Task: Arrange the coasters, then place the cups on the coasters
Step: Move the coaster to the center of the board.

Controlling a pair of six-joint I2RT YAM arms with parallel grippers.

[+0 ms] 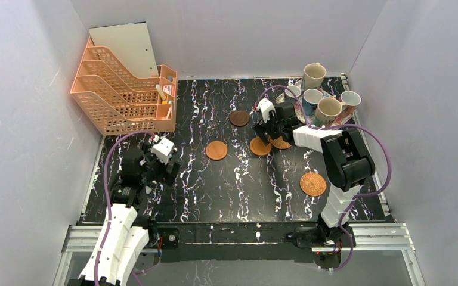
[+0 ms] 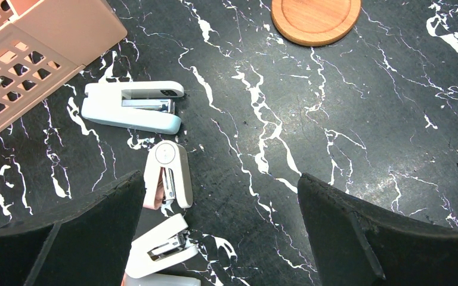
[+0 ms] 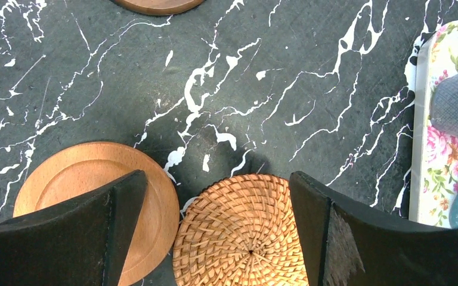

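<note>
Several coasters lie on the black marbled table: a dark brown one, two mid-brown wooden ones, and a wicker one near the right arm. Another wicker coaster lies flat between the fingers of my right gripper, which hangs open just above it; the wooden coaster touches its left side. Several cups stand on the floral tray at the back right. My left gripper is open and empty over the table at the left.
An orange mesh file rack stands at the back left. Three white staplers lie by the left gripper's left finger. Grey walls close in the table on three sides.
</note>
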